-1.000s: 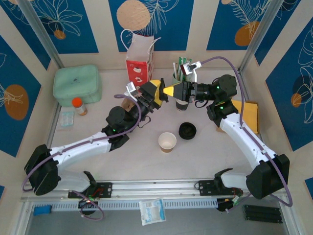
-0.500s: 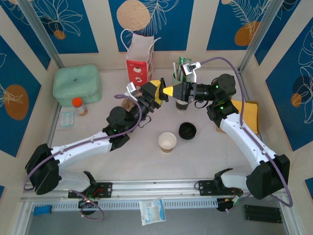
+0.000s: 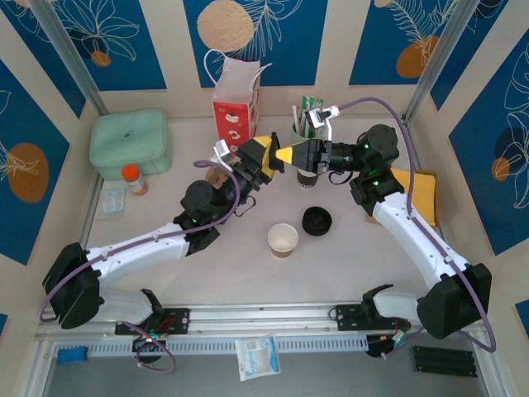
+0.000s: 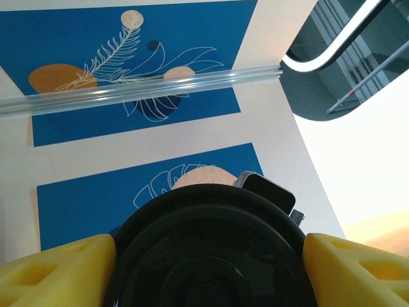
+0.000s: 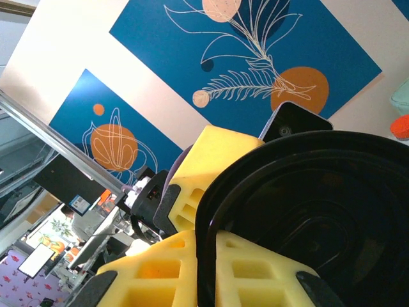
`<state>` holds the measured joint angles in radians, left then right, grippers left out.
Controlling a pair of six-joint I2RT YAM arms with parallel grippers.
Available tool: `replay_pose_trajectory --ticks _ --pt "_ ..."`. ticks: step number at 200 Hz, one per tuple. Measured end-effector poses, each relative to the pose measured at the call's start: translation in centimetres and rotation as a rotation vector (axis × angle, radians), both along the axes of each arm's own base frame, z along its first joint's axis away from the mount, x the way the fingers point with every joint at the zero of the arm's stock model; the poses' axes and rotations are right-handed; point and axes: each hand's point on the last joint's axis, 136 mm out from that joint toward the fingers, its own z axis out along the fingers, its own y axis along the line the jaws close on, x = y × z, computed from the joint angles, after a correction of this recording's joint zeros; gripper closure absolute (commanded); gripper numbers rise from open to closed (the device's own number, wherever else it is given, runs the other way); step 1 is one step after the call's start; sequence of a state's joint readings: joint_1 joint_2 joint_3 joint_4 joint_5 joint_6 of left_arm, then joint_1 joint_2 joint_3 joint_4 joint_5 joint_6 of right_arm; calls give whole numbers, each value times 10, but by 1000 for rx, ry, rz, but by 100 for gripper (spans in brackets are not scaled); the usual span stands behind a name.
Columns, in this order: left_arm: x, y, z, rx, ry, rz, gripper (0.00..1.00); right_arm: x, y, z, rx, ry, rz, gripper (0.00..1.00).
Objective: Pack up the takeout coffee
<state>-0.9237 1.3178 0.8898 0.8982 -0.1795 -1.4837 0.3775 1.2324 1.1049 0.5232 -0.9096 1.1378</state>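
Above and behind the open tan cup on the table, the left gripper clasps a black lid across its width. The right gripper, also above the cup, pinches the lid's rim. If either releases before the other's hold is firm, the lid may tilt or fall.

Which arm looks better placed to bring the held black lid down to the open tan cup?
Probably left: the left gripper spans the black lid from side to side, while the right gripper only pinches its rim.
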Motion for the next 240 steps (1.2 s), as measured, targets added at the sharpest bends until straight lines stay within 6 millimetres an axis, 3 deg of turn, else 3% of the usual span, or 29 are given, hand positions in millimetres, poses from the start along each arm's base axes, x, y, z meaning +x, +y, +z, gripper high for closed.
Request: replay_pose_trajectory --ticks 31,58,84,151,181,240 --pt "0 0 -1 1 3 3 24 1 0 -1 -4 6 -1 75" --pt "-1 -1 -3 4 5 1 24 3 -1 -4 -11 21 -9 49" --pt "0 -1 -10 22 8 9 24 7 -6 -7 -16 29 -33 35" --pt "-1 9 -32 148 2 64 24 7 -37 -19 -53 77 -156 31" --pt "-11 25 -31 290 -40 114 24 -2 -50 -47 -112 130 -227 31" --pt "-13 30 -57 723 -87 141 24 -20 -72 -135 -294 294 -375 31"
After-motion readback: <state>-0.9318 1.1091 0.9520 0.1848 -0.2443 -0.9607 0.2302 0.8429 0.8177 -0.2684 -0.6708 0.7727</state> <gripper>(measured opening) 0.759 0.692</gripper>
